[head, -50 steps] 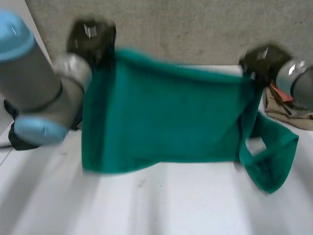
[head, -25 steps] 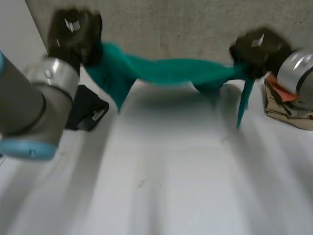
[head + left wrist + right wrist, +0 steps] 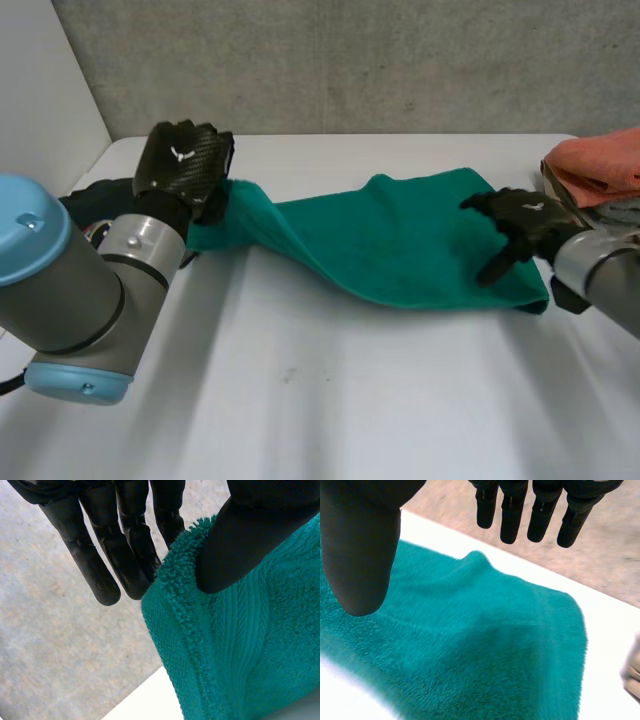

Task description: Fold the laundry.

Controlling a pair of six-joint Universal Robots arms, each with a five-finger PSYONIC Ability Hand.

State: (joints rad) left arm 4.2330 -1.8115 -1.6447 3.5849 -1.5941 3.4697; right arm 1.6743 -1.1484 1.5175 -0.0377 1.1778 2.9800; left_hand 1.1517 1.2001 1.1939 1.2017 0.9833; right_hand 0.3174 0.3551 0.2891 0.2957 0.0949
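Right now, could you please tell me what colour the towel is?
The towel is teal green, clearest in the head view.

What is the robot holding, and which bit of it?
The left robot hand pinches the green terry towel by a corner; the right robot hand is open, holding nothing.
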